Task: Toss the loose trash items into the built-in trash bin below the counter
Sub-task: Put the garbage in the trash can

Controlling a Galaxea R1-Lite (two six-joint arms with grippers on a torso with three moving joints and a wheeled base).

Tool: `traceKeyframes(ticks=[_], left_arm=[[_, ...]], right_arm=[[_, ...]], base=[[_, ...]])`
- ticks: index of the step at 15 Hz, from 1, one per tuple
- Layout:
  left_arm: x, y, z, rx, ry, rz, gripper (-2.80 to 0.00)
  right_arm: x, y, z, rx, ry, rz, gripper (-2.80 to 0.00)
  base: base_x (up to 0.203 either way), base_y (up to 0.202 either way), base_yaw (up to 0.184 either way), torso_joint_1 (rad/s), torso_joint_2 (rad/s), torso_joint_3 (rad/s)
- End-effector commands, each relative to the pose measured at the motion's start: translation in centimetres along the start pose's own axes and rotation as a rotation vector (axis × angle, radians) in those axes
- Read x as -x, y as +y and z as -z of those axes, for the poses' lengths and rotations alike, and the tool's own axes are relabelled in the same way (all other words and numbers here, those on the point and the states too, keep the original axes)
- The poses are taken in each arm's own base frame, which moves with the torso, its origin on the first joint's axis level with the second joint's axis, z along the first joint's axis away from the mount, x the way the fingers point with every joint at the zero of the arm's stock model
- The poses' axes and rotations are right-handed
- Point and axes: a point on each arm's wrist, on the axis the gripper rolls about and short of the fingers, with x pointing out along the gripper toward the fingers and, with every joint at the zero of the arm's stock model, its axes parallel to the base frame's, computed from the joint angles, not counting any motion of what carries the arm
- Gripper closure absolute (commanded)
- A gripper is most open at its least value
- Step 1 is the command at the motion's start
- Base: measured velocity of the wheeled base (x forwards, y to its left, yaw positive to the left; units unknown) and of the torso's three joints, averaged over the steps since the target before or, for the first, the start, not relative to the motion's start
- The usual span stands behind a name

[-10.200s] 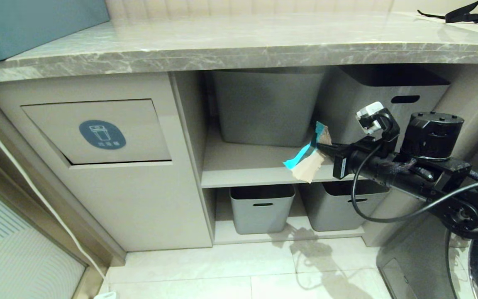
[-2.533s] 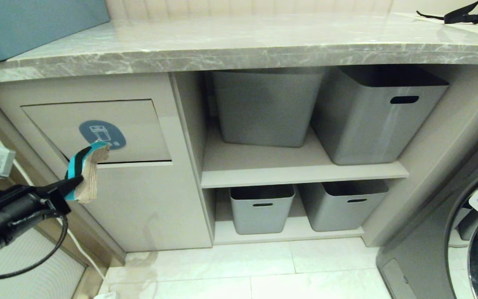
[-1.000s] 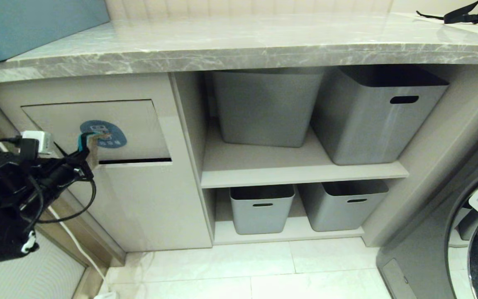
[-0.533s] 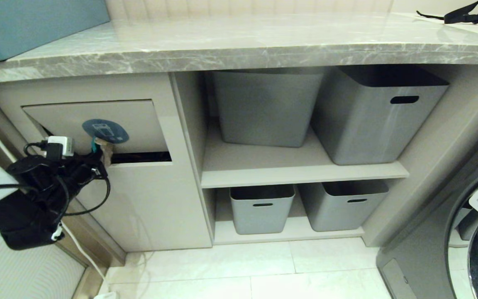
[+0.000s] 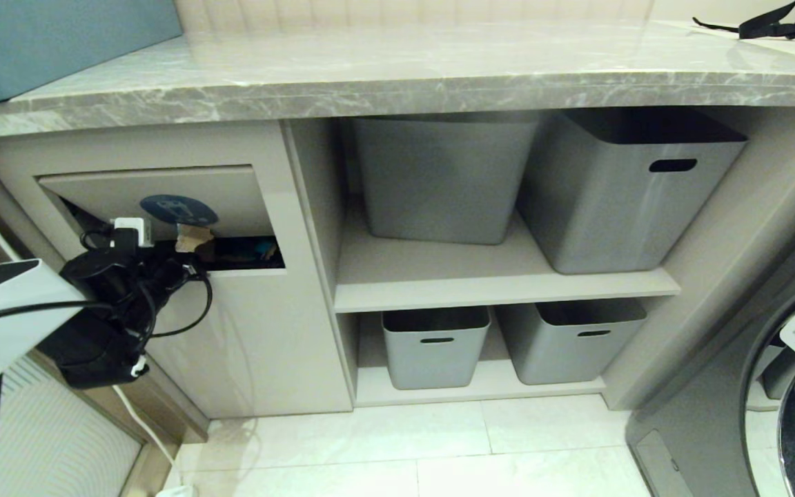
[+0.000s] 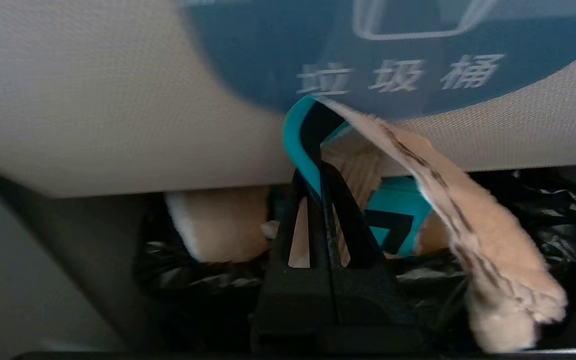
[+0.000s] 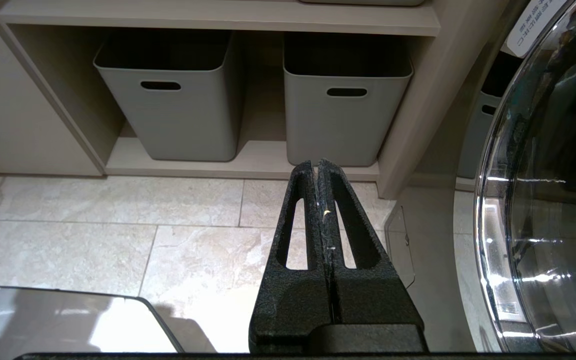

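- At centre left of the head view, our left hand (image 5: 187, 250) pinches a teal-and-brown cardboard scrap (image 6: 468, 210) against the tilted flap (image 5: 232, 200) of the built-in trash bin (image 5: 252, 331), under the desk (image 5: 397, 76).
- More scraps (image 6: 218, 230) lie inside on the black liner (image 6: 558, 210).
- Our right hand (image 7: 316, 170), pressed together and empty, hangs over the floor tiles (image 7: 93, 225).

Head high, wrists low — shared tubs (image 5: 435, 345)
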Motion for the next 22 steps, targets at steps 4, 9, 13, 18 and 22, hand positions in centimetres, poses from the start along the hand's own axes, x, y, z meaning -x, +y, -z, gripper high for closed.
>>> traceKeyframes(ticks=[4,9,13,18,22], left_arm=[[-0.3,-0.2,0.1,0.008,-0.013,-0.004,-2.8],[-0.8,0.4,-0.6,0.0,-0.044,-0.05,-2.8],[-1.6,1.1,-1.9,-0.066,-0.105,-0.029,-2.8],[-1.4,1.8,-2.1,-0.126,-0.107,-0.044,-2.8],[-1.4,1.8,-2.2,-0.113,-0.108,-0.042,-2.8]], right_arm=[[0.0,0.0,0.0,0.0,0.0,-0.001,0.0],[0.0,0.0,0.0,0.0,0.0,-0.001,0.0],[0.0,0.0,0.0,0.0,0.0,-0.001,0.0],[0.0,0.0,0.0,0.0,0.0,-0.001,0.0],[0.0,0.0,0.0,0.0,0.0,-0.001,0.0]], base=[[0.0,0.0,0.0,0.0,0.0,0.0],[0.0,0.0,0.0,0.0,0.0,0.0],[0.0,0.0,0.0,0.0,0.0,0.0],[0.0,0.0,0.0,0.0,0.0,0.0],[0.0,0.0,0.0,0.0,0.0,0.0]])
